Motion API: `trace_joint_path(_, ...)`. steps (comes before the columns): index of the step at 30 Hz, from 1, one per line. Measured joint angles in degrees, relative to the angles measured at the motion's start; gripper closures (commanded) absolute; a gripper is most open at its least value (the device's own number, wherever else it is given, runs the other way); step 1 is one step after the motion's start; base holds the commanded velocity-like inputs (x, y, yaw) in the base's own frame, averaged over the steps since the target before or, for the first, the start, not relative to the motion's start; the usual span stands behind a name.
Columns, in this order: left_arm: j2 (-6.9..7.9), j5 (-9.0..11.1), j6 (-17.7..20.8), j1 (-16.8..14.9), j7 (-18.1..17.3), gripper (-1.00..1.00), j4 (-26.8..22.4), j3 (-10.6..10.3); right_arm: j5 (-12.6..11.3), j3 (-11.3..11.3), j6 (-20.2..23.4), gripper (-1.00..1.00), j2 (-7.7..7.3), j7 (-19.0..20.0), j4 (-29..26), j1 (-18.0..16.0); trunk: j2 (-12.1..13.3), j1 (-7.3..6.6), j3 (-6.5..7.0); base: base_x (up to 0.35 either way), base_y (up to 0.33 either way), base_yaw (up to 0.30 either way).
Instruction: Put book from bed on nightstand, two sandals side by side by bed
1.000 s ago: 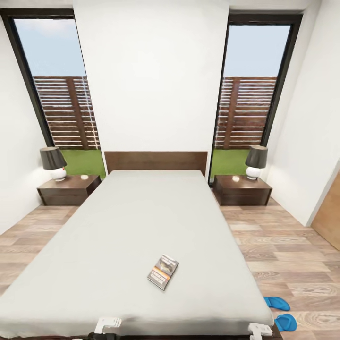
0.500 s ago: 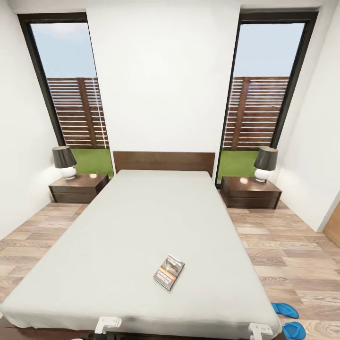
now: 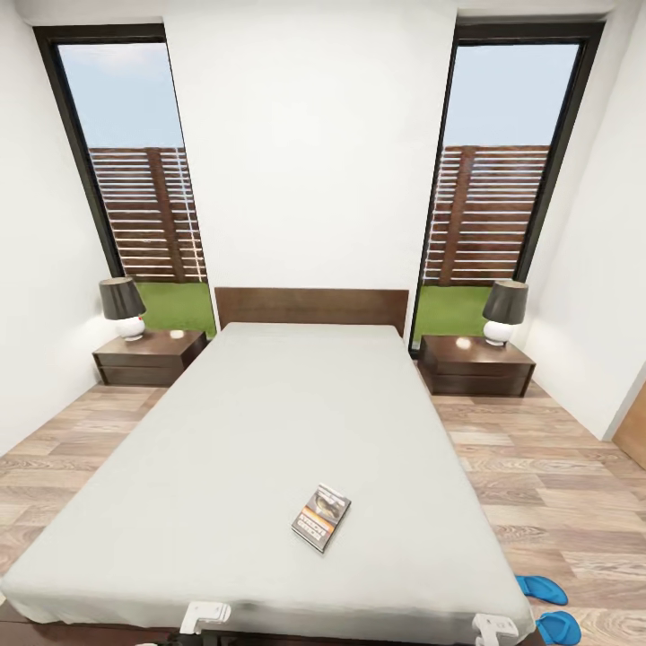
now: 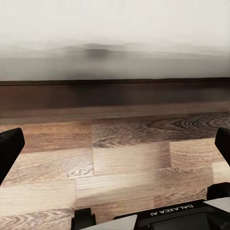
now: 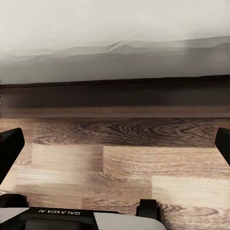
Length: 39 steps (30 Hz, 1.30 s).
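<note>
since half a second ago nothing has moved; a second ago the whole view was shifting, so your base has now settled at the foot of the bed [image 3: 269, 431]. that means you are parked and can begin reaching.

the book [image 3: 320, 517] lies flat on the mattress at about 12 o'clock from you, near the foot edge, a touch toward 1. the two sandals [image 3: 549, 603] sit on the floor at roughly 2 o'clock, just beside the bed's corner, not neatly paired. the nightstands wait at 11 o'clock [image 3: 148, 355] and 1 o'clock [image 3: 475, 363], each carrying a lamp [image 3: 123, 308] that crowds its top.

your left pincer [image 4: 115, 148] and right pincer [image 5: 115, 148] hang low over the floorboards, facing the bed frame, both spread wide and holding nothing. i judge the frame and mattress edge stand between them and the book, so lift first.
</note>
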Motion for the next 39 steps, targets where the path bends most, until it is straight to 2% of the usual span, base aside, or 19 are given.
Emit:
trace_joint_path(15, -0.02, 0.00, 0.27, 0.00, -0.33, -1.00, -0.59, 0.15, -0.01, -0.03, -0.02, -1.00, -0.01, -0.23, 0.00, 0.00, 0.00, 0.00, 0.00, 0.000, 0.000, 0.000)
trace_joint_path(20, -1.46, -0.04, 2.45, -0.01, -2.59, -1.00, -3.56, 0.16, 0.06, -0.01, -0.02, -1.00, -0.01, -0.25, 0.00, 0.00, 0.00, 0.00, 0.00, 0.000, 0.000, 0.000)
trace_joint_path(25, -2.23, -0.11, 9.44, -0.01, -6.63, -1.00, -10.56, 0.32, 0.07, -0.02, -0.02, -1.00, -0.01, -0.25, -0.01, 0.00, 0.00, 0.00, 0.00, 0.000, 0.000, 0.000)
trace_joint_path(31, -2.13, -0.02, 21.00, -0.26, -8.36, -1.00, -26.89, 0.53, 0.07, -0.03, -0.02, -1.00, -0.01, -0.25, 0.00, 0.00, 0.00, 0.00, 0.01, 0.000, 0.000, 0.000)
trace_joint_path(36, -2.00, -0.02, 24.81, -0.71, -8.50, -1.00, -32.68, 1.42, 0.07, -0.02, -0.02, -1.00, -0.01, -0.25, -0.01, 0.00, 0.00, 0.00, 0.00, 0.000, 0.000, 0.000)
trace_joint_path(39, -2.01, -0.02, 25.75, -0.87, -8.49, -1.00, -35.67, 4.43, 0.07, -0.03, -0.02, -1.00, -0.01, -0.22, -0.02, 0.00, 0.00, 0.00, 0.00, 0.000, 0.000, 0.000)
